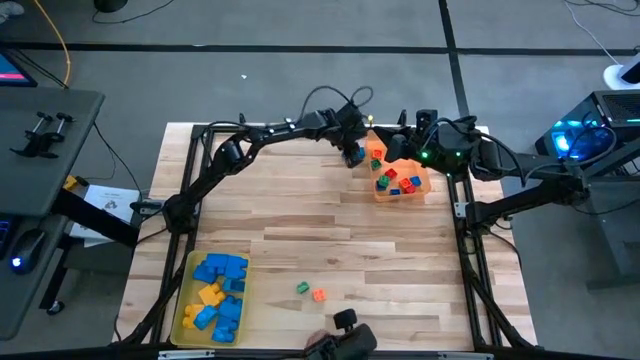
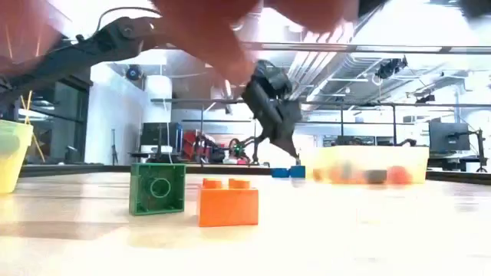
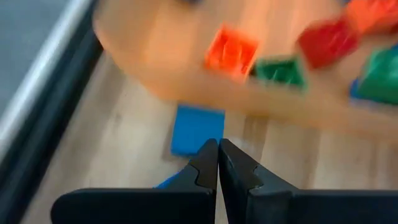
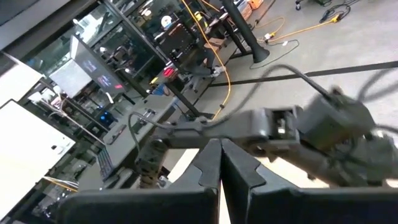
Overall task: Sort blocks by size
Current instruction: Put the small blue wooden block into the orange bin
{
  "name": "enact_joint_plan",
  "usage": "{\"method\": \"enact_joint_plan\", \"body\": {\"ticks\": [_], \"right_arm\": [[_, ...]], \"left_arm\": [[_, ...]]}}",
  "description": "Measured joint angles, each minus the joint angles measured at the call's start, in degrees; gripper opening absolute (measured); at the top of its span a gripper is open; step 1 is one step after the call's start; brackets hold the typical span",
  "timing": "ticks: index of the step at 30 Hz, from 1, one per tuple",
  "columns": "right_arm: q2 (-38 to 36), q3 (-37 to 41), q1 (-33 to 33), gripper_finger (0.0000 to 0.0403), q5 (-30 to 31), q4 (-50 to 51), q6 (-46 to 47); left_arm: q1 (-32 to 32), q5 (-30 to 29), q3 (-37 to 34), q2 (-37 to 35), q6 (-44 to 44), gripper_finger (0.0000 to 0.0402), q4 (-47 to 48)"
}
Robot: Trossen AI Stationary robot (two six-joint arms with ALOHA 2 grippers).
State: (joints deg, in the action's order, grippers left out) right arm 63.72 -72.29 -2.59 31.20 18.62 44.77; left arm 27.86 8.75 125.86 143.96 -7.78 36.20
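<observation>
My left gripper (image 3: 217, 152) is shut and points down at the table's far middle (image 1: 352, 150), beside the orange tray (image 1: 425, 186). A small blue block (image 3: 196, 129) lies flat on the wood just ahead of its fingertips, seen low under them as the blue block (image 2: 290, 172). The orange tray holds several small red, green and orange blocks (image 1: 393, 180). A green block (image 2: 157, 188) and an orange block (image 2: 228, 205) rest on the table near its front edge. My right gripper (image 4: 219, 152) is shut, raised above the orange tray, holding nothing. My left gripper's shut fingertips (image 3: 210, 149) come slanting down from above at one edge (image 3: 205, 148) of the blue block, which lies flat on the table. I cannot tell whether they touch it.
A yellow tray (image 1: 184, 300) with larger blue and yellow blocks stands at the near left corner. A black frame runs around the table's edges (image 1: 470, 250). Bare wood lies between the two trays (image 1: 330, 230). A blurred dark part (image 1: 345, 340) shows at the near edge.
</observation>
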Motion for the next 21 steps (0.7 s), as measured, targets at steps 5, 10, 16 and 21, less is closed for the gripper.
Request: {"method": "enact_joint_plan", "body": {"ticks": [5, 10, 16, 21], "right_arm": [[0.0, 0.0, 0.0, 0.0000, 0.0, 0.5, 0.0], [0.0, 0.0, 0.0, 0.0000, 0.0, 0.6, -0.2], [0.8, 0.0, -2.1, 0.0000, 0.8, 6.1, 4.4], [5.1, 0.0, -7.4, 0.0000, -8.8, 6.7, 4.4]], "left_arm": [[1.5, 2.8, 5.7, -4.4, 0.0, 0.0000, 3.9], [2.3, 2.2, 6.6, -8.8, 4.8, 0.0000, 22.5], [2.6, 12.4, -1.7, -13.7, 3.3, 0.0000, 39.9], [-0.5, 20.8, -21.7, -29.4, 7.4, 0.0000, 25.1]]}}
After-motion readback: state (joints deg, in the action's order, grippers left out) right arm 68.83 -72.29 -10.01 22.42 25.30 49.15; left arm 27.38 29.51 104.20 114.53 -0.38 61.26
